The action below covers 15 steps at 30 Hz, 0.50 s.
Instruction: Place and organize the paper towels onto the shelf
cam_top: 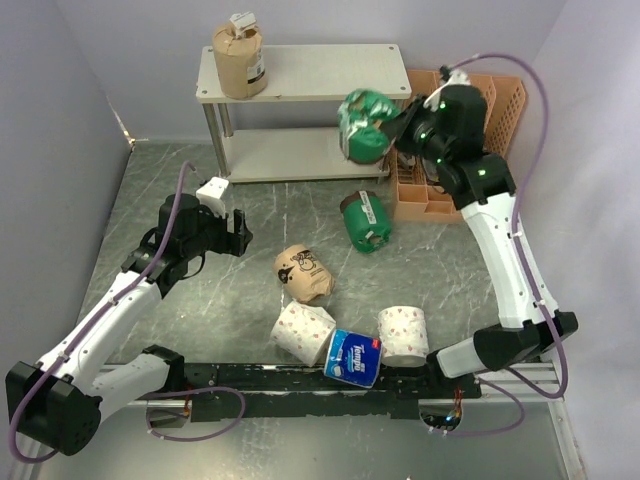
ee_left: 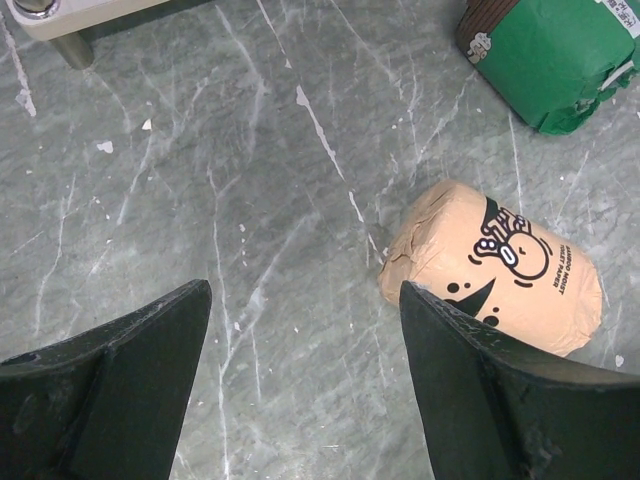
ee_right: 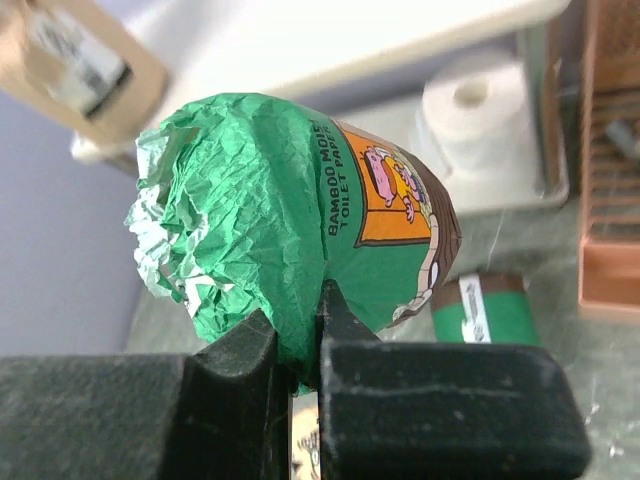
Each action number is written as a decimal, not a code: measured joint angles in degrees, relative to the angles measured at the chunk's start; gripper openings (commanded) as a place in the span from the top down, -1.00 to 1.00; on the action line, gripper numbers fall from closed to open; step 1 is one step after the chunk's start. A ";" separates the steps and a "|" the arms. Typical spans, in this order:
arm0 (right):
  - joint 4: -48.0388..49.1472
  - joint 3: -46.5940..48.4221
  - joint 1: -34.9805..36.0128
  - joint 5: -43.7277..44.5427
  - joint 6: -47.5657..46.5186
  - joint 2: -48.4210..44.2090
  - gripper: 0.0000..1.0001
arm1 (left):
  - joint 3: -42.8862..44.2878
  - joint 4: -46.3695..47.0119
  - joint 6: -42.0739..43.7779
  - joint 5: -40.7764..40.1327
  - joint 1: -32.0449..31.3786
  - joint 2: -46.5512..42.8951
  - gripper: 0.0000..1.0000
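My right gripper [cam_top: 392,128] is shut on the crumpled end of a green-wrapped roll [cam_top: 362,125] and holds it in the air beside the right end of the shelf [cam_top: 320,72]. In the right wrist view the fingers pinch the green roll's [ee_right: 290,220] wrapper. A brown roll [cam_top: 240,58] stands on the top board. A white roll [ee_right: 475,120] sits on the lower board. On the table lie a second green roll [cam_top: 364,220], a brown roll [cam_top: 303,273], two white rolls [cam_top: 302,333] [cam_top: 404,335] and a blue roll [cam_top: 353,358]. My left gripper [cam_top: 238,233] is open and empty, left of the brown roll [ee_left: 495,275].
An orange slotted organizer [cam_top: 440,170] stands just right of the shelf, under my right arm. A shelf leg [ee_left: 70,45] shows at the upper left of the left wrist view. Grey walls close the table on the left, back and right.
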 measured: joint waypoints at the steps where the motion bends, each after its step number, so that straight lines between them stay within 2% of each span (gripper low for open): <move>1: -0.15 3.02 -1.01 0.20 0.02 0.83 1.00 | 0.00 0.02 -0.07 0.15 0.00 0.00 -0.74; 6: -1.53 15.76 -4.87 1.46 -0.04 5.20 1.00 | 0.00 0.04 -0.35 0.76 0.00 0.00 -0.73; 11: -1.79 30.27 -9.75 -0.09 0.61 14.45 1.00 | 0.00 0.04 -0.37 0.96 0.00 0.28 -0.71; 15: 0.81 33.11 -14.43 -2.21 3.37 19.52 1.00 | 0.00 0.04 -0.35 0.94 0.00 0.57 -0.69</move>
